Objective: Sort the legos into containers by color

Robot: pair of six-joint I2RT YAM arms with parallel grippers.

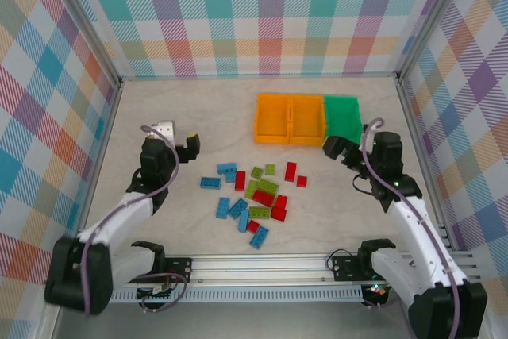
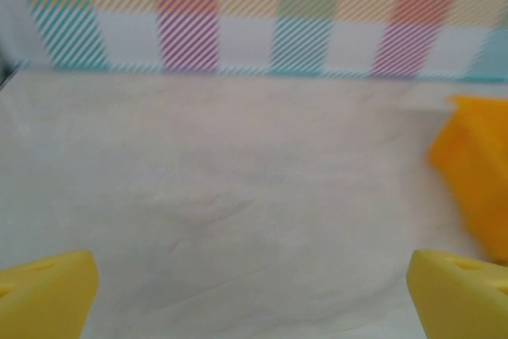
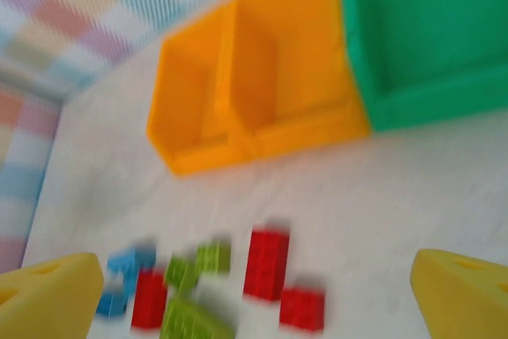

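Your left hand (image 1: 182, 140) hung over the pale tabletop (image 1: 159, 117) on the left side, its 2 fingers spread wide with nothing between them. Your right hand (image 1: 336, 148) was on the right side, just in front of the near wall of the green open-topped rectangular plastic bin (image 1: 343, 117). It was also spread wide and held nothing.

You had 3 bins in 1 row toward the back of the tabletop, touching side by side. The 2 orange open-topped rectangular plastic bins (image 1: 274, 121) stood on the left, with the green one at the right end.

The small studded plastic bricks (image 1: 254, 192) in blue, lime green and red lay loose on the tabletop, in a mixed cluster nearer to you than the bins and between your 2 hands. The blue bricks (image 1: 227, 171) sat mostly on the left and near side of the cluster. The lime green bricks (image 1: 267, 186) sat around the middle, and the red bricks (image 1: 290, 171) through the middle and right. Several pressed against each other; every brick you could see lay outside the bins.

From the left wrist camera you saw yellow fingertips (image 2: 48, 295) at the lower corners, open tabletop ahead, the plaid back wall (image 2: 238, 13) beyond it, and a blurred orange bin corner at the right edge. From the right wrist camera, also blurred, the bin row stood ahead of the yellow fingertips (image 3: 460, 295), with red, green and blue bricks low between them.
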